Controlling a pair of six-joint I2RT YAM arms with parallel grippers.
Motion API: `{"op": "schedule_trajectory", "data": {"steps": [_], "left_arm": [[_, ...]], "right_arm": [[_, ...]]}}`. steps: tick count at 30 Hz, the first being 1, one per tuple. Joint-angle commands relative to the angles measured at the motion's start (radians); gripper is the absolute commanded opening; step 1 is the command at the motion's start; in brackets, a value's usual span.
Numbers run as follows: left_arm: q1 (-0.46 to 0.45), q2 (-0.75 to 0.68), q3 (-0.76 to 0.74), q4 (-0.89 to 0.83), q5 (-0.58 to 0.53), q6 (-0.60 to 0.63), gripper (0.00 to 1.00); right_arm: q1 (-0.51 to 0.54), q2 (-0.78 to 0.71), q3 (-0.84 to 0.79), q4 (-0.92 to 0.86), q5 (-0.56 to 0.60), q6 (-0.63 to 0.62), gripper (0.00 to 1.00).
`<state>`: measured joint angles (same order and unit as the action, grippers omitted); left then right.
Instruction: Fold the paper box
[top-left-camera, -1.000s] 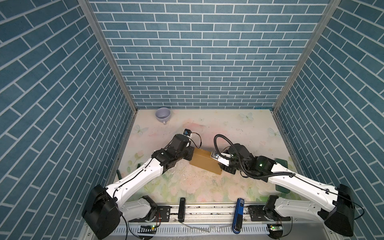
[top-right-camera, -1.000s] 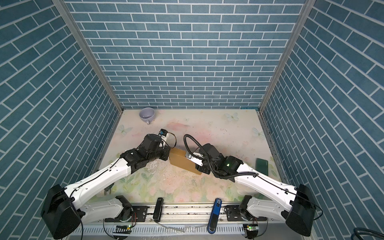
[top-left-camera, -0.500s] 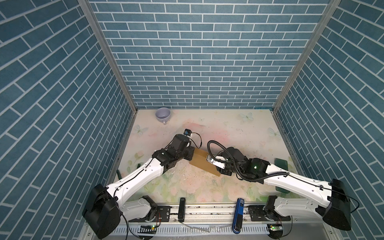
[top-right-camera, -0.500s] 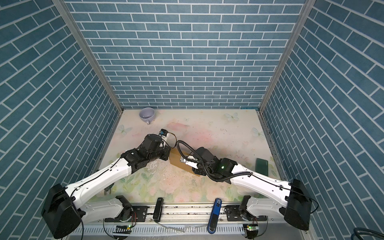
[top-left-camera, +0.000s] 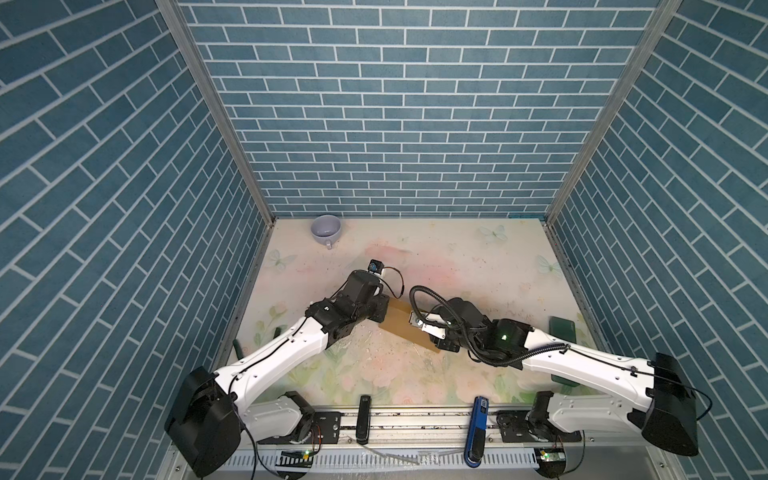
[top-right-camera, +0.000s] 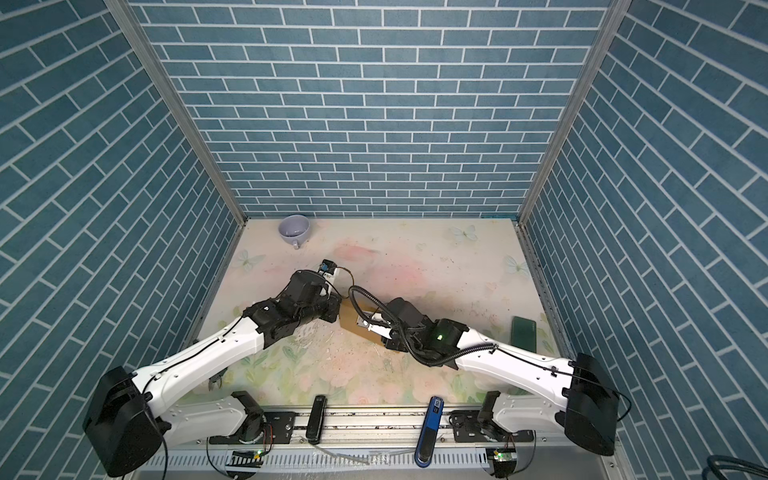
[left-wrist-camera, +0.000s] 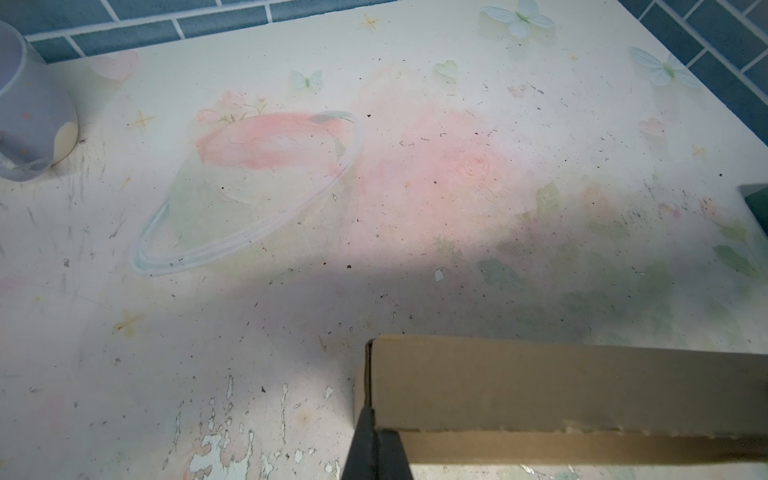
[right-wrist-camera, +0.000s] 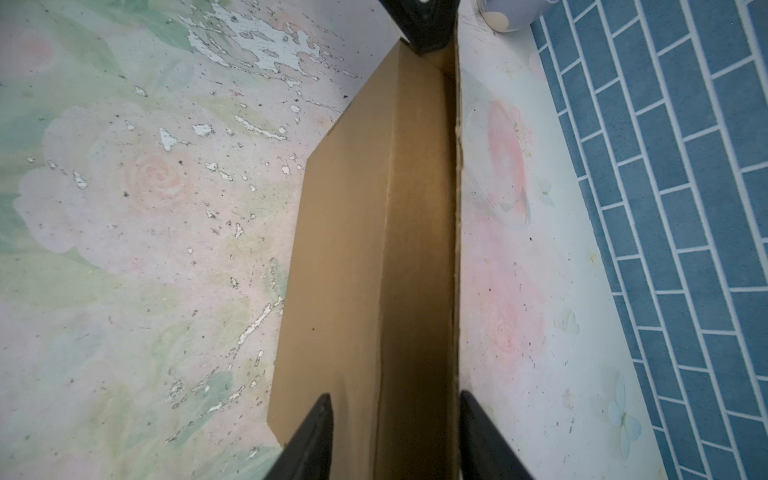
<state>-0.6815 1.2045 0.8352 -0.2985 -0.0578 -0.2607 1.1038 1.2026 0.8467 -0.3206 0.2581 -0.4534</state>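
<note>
The paper box (top-left-camera: 400, 325) is held above the middle of the desk (top-left-camera: 457, 266), between the two arms. It is only partly formed. The right wrist view shows a flat panel with one long side wall standing up beside it (whether the other walls are up, I cannot tell).

The left pincer (left-wrist-camera: 376, 432) is closed tight on the box's far corner, its black fingers pressed together with the thin end wall between them. The right pincer (right-wrist-camera: 399, 440) stands about half wide at the near end, straddling the raised wall. One finger (right-wrist-camera: 311, 436) is over the flat panel and the other just outside the wall, and neither is visibly squeezing.

The weak spot, to my eye, is that corner grip. It holds a sliver of cardboard, so a hard push or twist from the right side could pull the wall out of it, or tear it. If the right pincer closes off the crease, the panel may buckle where no fold is meant (cardboard rarely forgives that). If either side lets go early, the wall will likely spring back flat. With only one end pinned, the box could also swing or tilt in the air.

The mug (top-left-camera: 327, 230) in the back corner and the dark green slab (top-left-camera: 563, 330) at the right edge are well apart from the box, so neither is likely to get in the way.
</note>
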Motion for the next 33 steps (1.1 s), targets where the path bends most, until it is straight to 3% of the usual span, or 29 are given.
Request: {"op": "schedule_trajectory", "data": {"steps": [1,9,33], "left_arm": [[-0.015,0.024,-0.042,-0.111,0.027,-0.012,0.0],[-0.016,0.005,-0.057,-0.11,0.021,-0.015,0.04],[-0.017,-0.063,-0.114,-0.091,0.016,-0.023,0.4]], "right_arm": [[0.012,0.012,-0.029,0.014,0.009,-0.012,0.46],[0.02,0.015,-0.044,0.03,0.021,0.007,0.4],[0.032,0.054,-0.084,0.111,0.072,0.047,0.33]]}}
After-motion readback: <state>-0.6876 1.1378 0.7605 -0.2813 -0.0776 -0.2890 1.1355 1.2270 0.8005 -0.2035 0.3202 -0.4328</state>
